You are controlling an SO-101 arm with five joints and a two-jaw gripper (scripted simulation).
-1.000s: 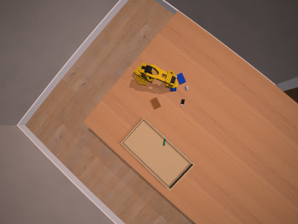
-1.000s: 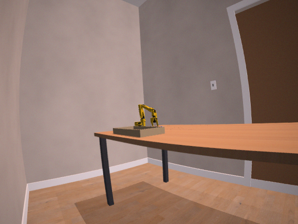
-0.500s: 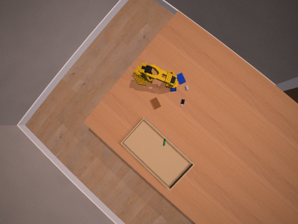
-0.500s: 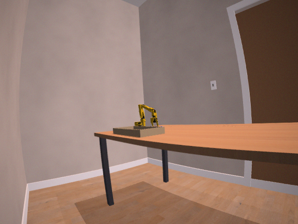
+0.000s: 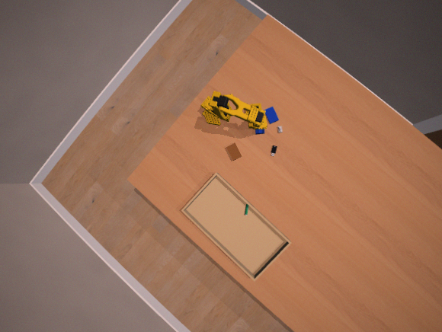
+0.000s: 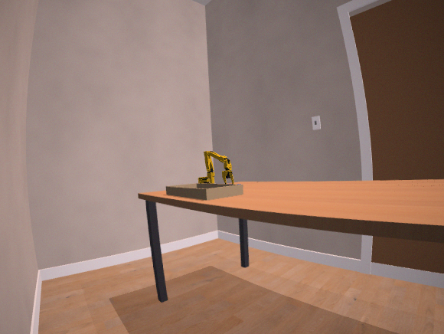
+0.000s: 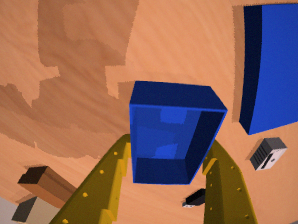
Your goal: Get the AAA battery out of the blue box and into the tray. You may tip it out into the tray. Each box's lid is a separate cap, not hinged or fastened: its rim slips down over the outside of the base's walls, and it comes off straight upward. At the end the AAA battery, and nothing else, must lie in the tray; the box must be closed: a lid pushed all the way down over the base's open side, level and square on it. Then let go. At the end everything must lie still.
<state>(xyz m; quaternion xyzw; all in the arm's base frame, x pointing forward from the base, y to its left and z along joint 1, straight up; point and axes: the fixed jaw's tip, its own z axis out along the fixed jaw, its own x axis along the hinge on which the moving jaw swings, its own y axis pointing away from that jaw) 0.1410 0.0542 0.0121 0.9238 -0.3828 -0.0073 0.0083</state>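
Observation:
My gripper (image 7: 169, 152) is shut on the blue box base (image 7: 174, 132), one finger on each side wall. The base's open side faces the wrist camera and its inside looks empty. In the top view the base (image 5: 260, 131) sits under the gripper, low near the table top; I cannot tell whether it touches. The blue lid (image 5: 271, 114) lies flat on the table just beside it and also shows in the wrist view (image 7: 269, 63). A small green AAA battery (image 5: 246, 209) lies inside the tan tray (image 5: 235, 225), close to the middle of its long upper-right wall in the top view.
A brown box (image 5: 233, 151) stands between the arm and the tray. A small white-grey object (image 5: 280, 129) and a small black object (image 5: 273, 150) lie on the table near the lid. The arm's base (image 5: 213, 110) is to the left.

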